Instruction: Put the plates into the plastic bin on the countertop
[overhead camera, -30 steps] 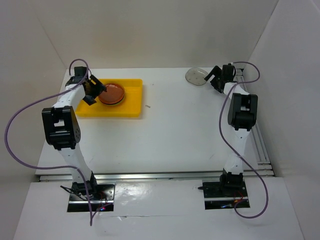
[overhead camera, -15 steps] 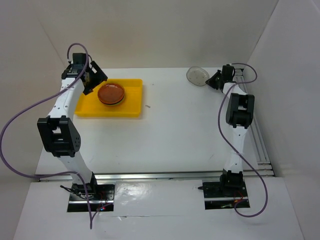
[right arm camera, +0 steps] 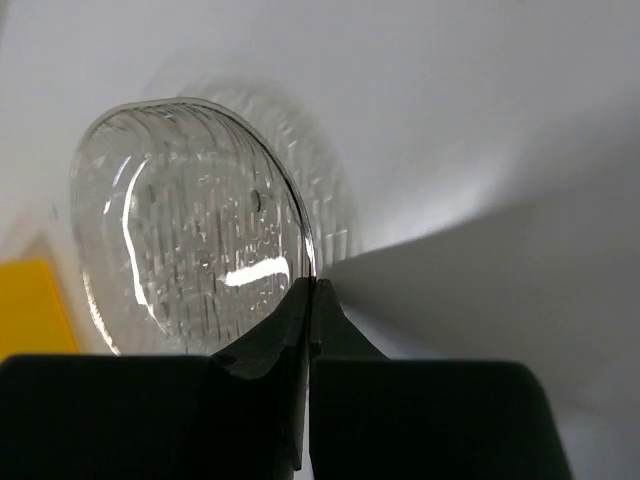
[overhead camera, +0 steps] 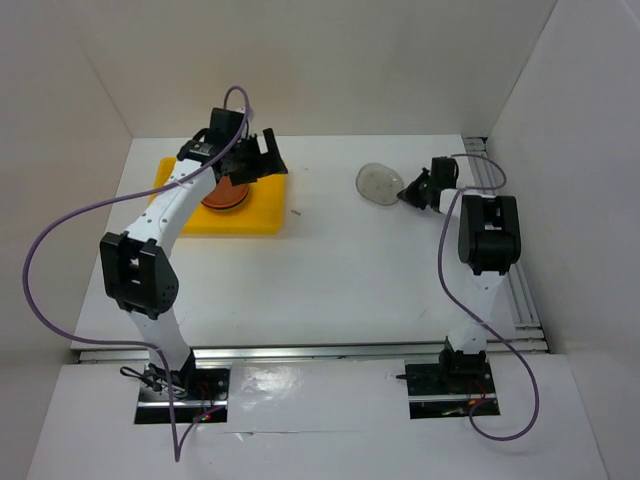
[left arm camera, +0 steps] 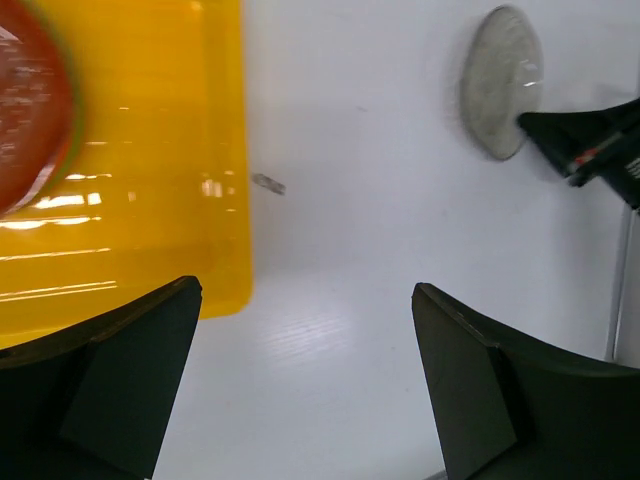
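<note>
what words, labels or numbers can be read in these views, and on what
None readable.
The yellow bin, the orange plate, the grey plate and the countertop bear no print.
A small red mark on the right gripper, seen from the left wrist, is too blurred to read.

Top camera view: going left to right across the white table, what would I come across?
The yellow bin, with an orange plate inside it → tiny dark speck → translucent grey plate → right hand, pinched shut on that plate's edge.
</note>
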Controlling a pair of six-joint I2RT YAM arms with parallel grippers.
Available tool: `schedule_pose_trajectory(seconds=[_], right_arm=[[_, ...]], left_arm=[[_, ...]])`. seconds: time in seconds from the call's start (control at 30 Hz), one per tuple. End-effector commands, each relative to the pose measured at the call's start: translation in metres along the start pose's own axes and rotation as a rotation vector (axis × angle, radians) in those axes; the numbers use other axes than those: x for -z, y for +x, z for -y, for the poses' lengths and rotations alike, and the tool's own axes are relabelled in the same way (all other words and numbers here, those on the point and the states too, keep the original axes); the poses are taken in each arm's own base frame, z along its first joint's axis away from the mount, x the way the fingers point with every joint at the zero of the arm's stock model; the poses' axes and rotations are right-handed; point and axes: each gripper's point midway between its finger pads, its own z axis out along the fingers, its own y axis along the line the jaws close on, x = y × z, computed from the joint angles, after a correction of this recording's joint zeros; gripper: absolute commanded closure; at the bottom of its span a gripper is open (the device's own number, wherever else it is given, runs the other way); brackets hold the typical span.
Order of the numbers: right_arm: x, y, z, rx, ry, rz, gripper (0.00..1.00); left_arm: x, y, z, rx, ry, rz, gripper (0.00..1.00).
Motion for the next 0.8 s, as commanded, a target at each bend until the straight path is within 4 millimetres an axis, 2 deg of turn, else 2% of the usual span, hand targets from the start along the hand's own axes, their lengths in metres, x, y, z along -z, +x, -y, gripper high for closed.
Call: schedule_pose_trajectory(seconds=[0.0, 0.03, 0.07, 0.1, 0.13, 0.17, 0.2, 0.27, 0.33, 0.37, 0.43, 0.5, 0.53, 0.57, 0.63, 0.67, 0.7, 0.73, 0.77], right_arm=[[0.053, 0.043, -0.033, 0.115, -0.017, -0.021, 1.0], [0.064, 0.05, -0.039, 0.12, -0.035, -0.005, 1.0], [0.074, 0.073, -0.032, 0.104, -0.052, -0.01, 1.0], [0.096, 0.081, -0.062, 0.124, -0.133, 0.014, 1.0], [0.103, 0.096, -0.058, 0.121, -0.143, 0.013, 1.0], [0.111, 0.106, -0.067, 0.11, -0.18, 0.004, 1.0], [0.125, 0.113, -0.09, 0.124, -0.251, 0.008, 1.0], [0.138, 0.127, -0.105, 0.124, -0.325, -0.01, 1.0], [0.154, 0.129, -0.125, 0.125, -0.396, -0.007, 1.0], [0.16, 0.129, -0.138, 0.137, -0.435, -0.004, 1.0], [0.166, 0.129, -0.153, 0.162, -0.461, -0.005, 1.0], [0.171, 0.117, -0.171, 0.177, -0.488, 0.02, 1.0], [0.166, 0.117, -0.171, 0.175, -0.478, 0.011, 1.0], [0.169, 0.111, -0.183, 0.181, -0.506, 0.017, 1.0], [0.163, 0.112, -0.19, 0.184, -0.507, 0.008, 1.0], [0.166, 0.11, -0.2, 0.19, -0.525, 0.012, 1.0], [0.162, 0.112, -0.197, 0.189, -0.516, 0.004, 1.0], [0.165, 0.112, -0.205, 0.194, -0.532, 0.007, 1.0], [0.164, 0.116, -0.205, 0.195, -0.523, 0.002, 1.0]], left_arm=[[0.002, 0.004, 0.036, -0.067, 0.142, 0.015, 0.0], [-0.003, 0.012, 0.033, -0.054, 0.145, -0.001, 0.0], [-0.002, 0.014, 0.043, -0.064, 0.186, -0.01, 0.0], [-0.006, 0.018, 0.044, -0.062, 0.196, -0.028, 0.0], [-0.012, 0.025, 0.045, -0.059, 0.215, -0.06, 0.0], [-0.011, 0.027, 0.048, -0.06, 0.232, -0.071, 0.0], [-0.017, 0.035, 0.049, -0.07, 0.237, -0.094, 0.0], [-0.022, 0.041, 0.051, -0.088, 0.239, -0.108, 0.02], [-0.032, 0.055, 0.055, -0.121, 0.248, -0.145, 0.07], [-0.033, 0.055, 0.055, -0.133, 0.253, -0.157, 0.1], [-0.041, 0.071, 0.064, -0.168, 0.271, -0.214, 0.13], [-0.042, 0.076, 0.067, -0.185, 0.281, -0.231, 0.19], [-0.045, 0.078, 0.066, -0.183, 0.277, -0.238, 0.22], [-0.044, 0.082, 0.071, -0.2, 0.294, -0.247, 0.27], [-0.048, 0.085, 0.069, -0.198, 0.289, -0.256, 0.46], [-0.051, 0.087, 0.067, -0.195, 0.285, -0.264, 0.5], [-0.051, 0.087, 0.067, -0.195, 0.285, -0.264, 0.53], [-0.052, 0.087, 0.066, -0.196, 0.275, -0.26, 0.64], [-0.051, 0.089, 0.064, -0.194, 0.27, -0.269, 0.68]])
